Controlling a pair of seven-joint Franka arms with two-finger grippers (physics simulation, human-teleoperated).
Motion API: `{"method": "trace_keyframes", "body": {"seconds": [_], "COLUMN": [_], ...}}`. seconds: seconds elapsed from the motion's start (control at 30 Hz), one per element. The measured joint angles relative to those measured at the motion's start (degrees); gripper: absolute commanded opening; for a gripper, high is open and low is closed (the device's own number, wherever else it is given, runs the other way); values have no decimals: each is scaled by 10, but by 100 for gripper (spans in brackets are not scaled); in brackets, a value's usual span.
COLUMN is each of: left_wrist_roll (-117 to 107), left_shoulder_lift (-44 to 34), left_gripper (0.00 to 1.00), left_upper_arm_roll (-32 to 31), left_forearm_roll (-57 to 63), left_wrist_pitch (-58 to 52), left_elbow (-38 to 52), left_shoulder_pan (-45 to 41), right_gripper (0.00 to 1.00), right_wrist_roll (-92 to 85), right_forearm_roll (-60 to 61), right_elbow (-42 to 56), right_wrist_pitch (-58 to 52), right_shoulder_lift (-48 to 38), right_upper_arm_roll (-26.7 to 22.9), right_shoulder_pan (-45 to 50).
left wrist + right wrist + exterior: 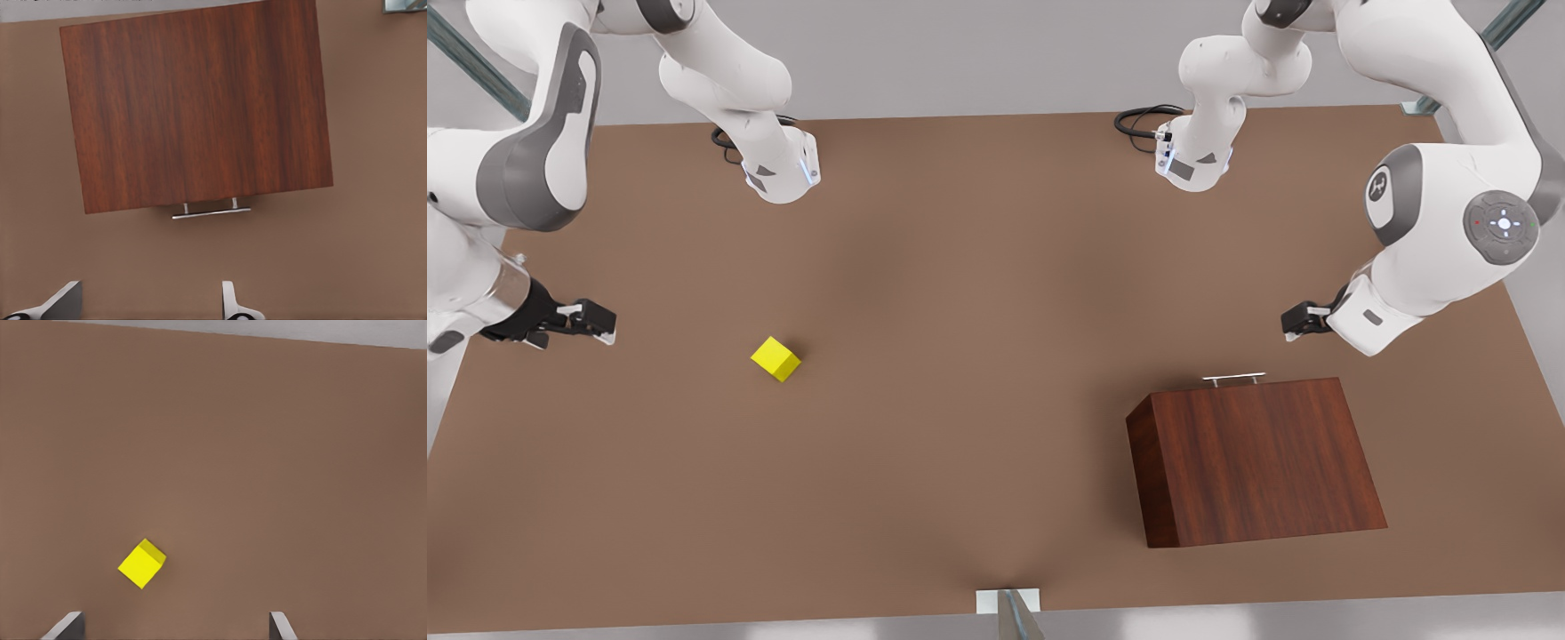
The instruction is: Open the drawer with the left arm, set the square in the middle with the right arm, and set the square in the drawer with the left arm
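The wooden cabinet stands at the front view's right, its drawer pushed in, with only the silver bar handle sticking out. My left gripper hovers open a little behind that handle; the left wrist view shows the cabinet, the handle and the gripper apart from them. The yellow square lies on the table at the front view's left. My right gripper hangs open to the left of it, empty. In the right wrist view the square sits ahead of the gripper.
The brown tabletop stretches bare between the square and the cabinet. Both arm bases stand at the far edge, with black cables beside them. A small white bracket sits at the near table edge.
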Motion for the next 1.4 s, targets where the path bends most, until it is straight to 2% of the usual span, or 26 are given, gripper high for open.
{"method": "trace_keyframes", "body": {"seconds": [0.07,0.13,0.17,0.23,0.3,0.37,0.43,0.5,0.67,0.77,0.83,1.4], "left_wrist_roll": [-58,-264,-357,-536,-657,-695,-703,-703,-705,-707,-731,-735], "left_shoulder_lift": [-21,-92,-105,-145,-164,-187,-185,-183,-171,-165,-163,-86], "left_gripper": [100,100,100,100,100,100,100,100,100,100,100,100], "left_upper_arm_roll": [1,3,5,5,5,5,4,4,5,7,8,8], "left_forearm_roll": [2,3,2,-7,-16,-21,-25,-31,-75,-121,-147,-201], "left_wrist_pitch": [15,108,122,234,337,414,440,491,526,551,613,662], "left_elbow": [-31,-149,-171,-264,-326,-402,-441,-488,-505,-512,-546,-547], "left_shoulder_pan": [1,0,-1,0,0,-16,-45,-35,-39,-35,-30,-35], "right_gripper": [100,100,100,100,100,100,100,100,100,100,100,100], "right_wrist_roll": [0,-1,-5,-45,-105,-149,-235,-330,-476,-477,-476,-441], "right_forearm_roll": [0,2,4,4,8,8,9,12,12,13,13,21], "right_elbow": [-20,-43,-55,-149,-199,-249,-298,-341,-482,-492,-493,-559], "right_wrist_pitch": [5,16,18,87,115,149,191,227,397,463,480,578], "right_shoulder_lift": [-4,-7,-4,-30,-41,-51,-57,-59,-64,-33,-14,13], "right_upper_arm_roll": [-1,1,2,-1,0,1,2,0,2,3,3,3], "right_shoulder_pan": [1,19,36,27,25,34,36,37,34,73,78,94]}}
